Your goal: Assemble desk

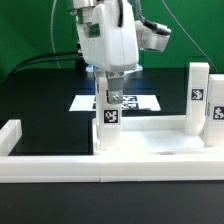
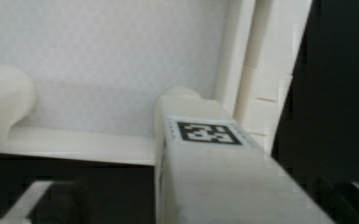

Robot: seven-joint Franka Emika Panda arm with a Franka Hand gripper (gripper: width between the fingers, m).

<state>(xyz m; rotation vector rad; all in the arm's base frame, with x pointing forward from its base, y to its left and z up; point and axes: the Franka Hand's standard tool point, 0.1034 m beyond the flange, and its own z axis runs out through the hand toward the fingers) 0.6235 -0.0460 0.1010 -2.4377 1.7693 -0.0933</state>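
Gripper (image 1: 110, 97) open, fingers astride the top of an upright leg (image 1: 108, 118) standing on the tabletop panel (image 1: 150, 146) directly beneath; two other legs well apart, bare panel between

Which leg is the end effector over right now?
Find the white tabletop panel against the front border wall. Several legs stand on it; it is the leg under the end effector, nearer the exterior view's left, not the two at the right.
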